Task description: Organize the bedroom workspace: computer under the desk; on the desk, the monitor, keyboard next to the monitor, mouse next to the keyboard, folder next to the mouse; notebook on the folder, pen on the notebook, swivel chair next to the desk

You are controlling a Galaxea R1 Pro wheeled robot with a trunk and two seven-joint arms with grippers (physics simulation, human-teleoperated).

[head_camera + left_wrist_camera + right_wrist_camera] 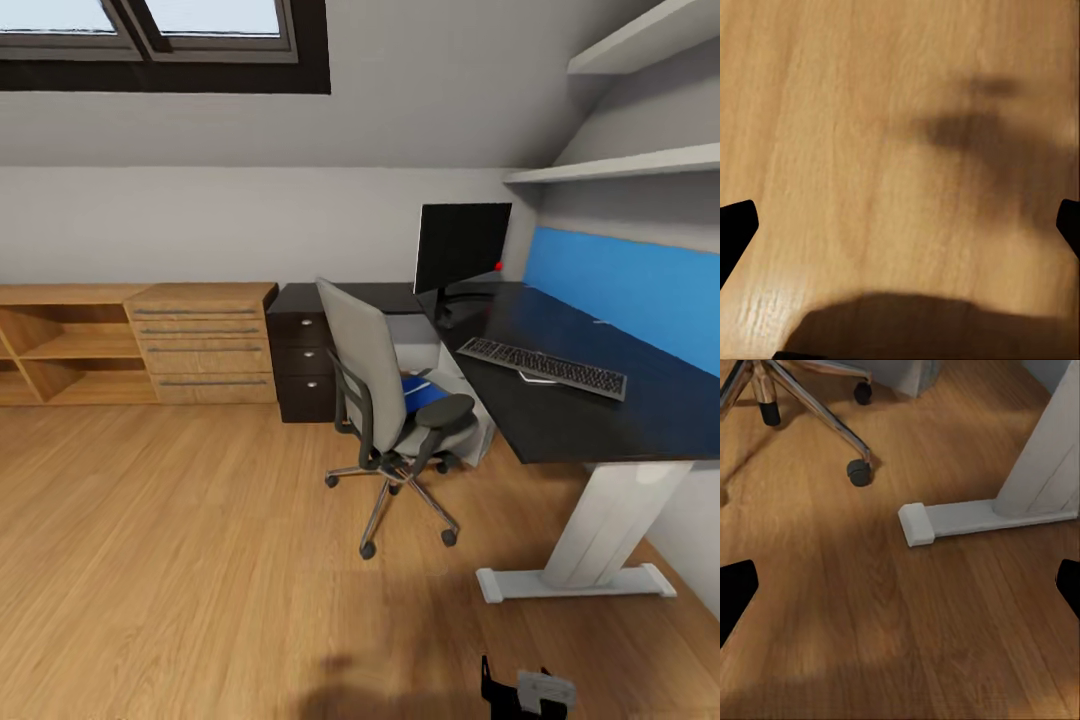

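A grey swivel chair stands on the wood floor in front of the black desk. On its seat lies the blue folder. The monitor stands at the desk's far corner, and the keyboard lies in front of it with a small pale object at its near edge. A pale box, possibly the computer, sits under the desk behind the chair. My right gripper hangs open low over the floor near the desk foot. My left gripper is open over bare floor.
A dark drawer unit and wooden drawers and shelves line the back wall. A blue panel backs the desk, with wall shelves above. A small red object sits beside the monitor. A chair caster is close to the desk foot.
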